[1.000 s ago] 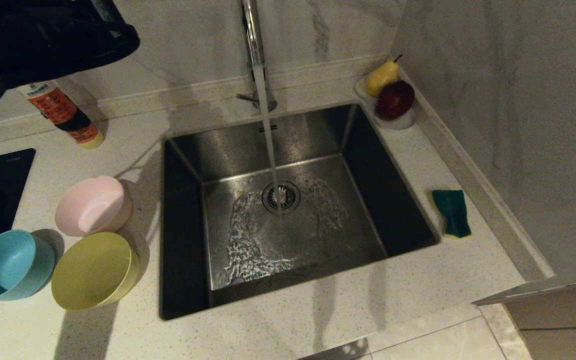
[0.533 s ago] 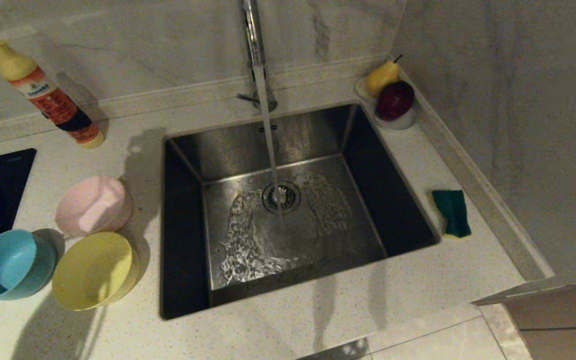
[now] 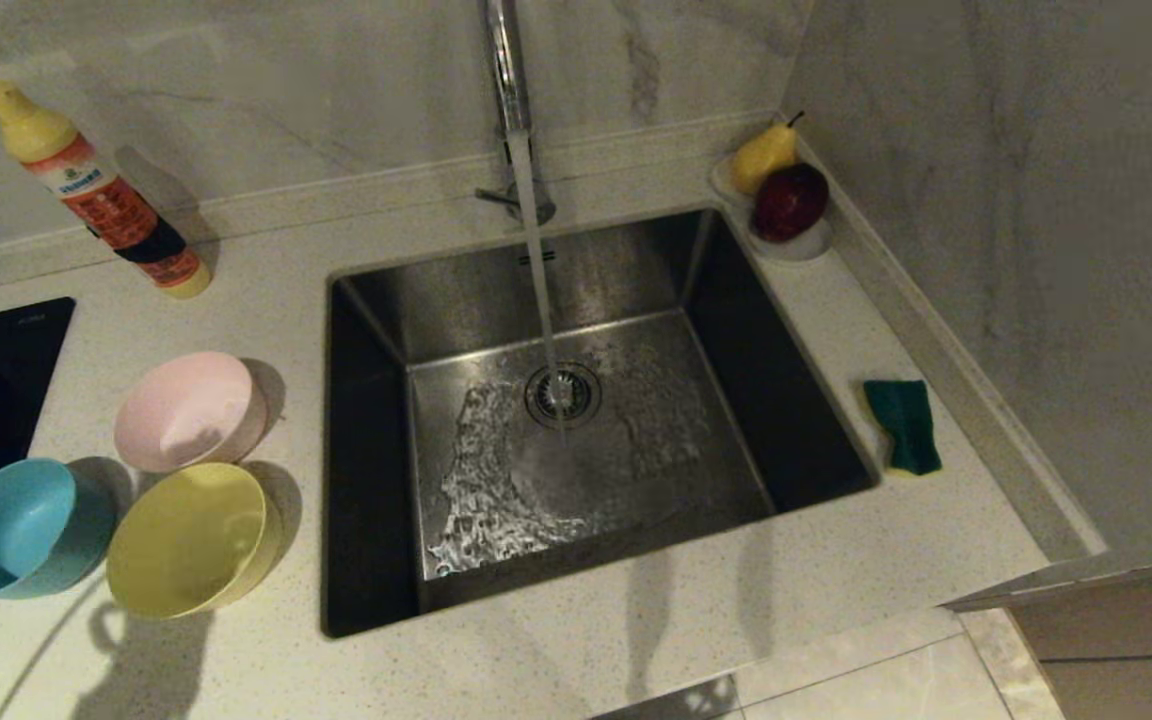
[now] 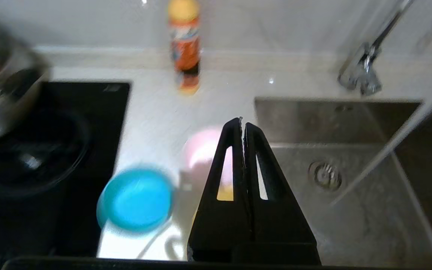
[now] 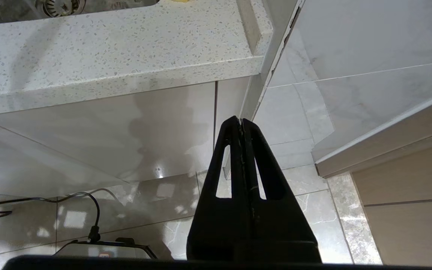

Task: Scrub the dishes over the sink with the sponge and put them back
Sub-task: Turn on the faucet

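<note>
Pressed tip to tip and holding nothing: left gripper and right gripper alike.

Head view: gone from the upper left corner, the dark arm that covered it a second ago; now fully in sight, orange-labelled squeeze bottle with yellow cap, leaning by the back wall. Unmoved on the speckled white countertop: pale pink round plastic bowl, yellow round plastic bowl and light blue round plastic bowl, clustered left of the square stainless steel sink. Running from the tall chrome tap, water onto the round drain strainer. Right of the basin, dark green rectangular sponge. Back right corner, small white dish with pear and red apple.

Left wrist view: closed black fingers poised above the bowls, pink one just behind the tips, black stove top alongside.

Right wrist view: parked in front of the counter edge, pointing at the tiled floor.
</note>
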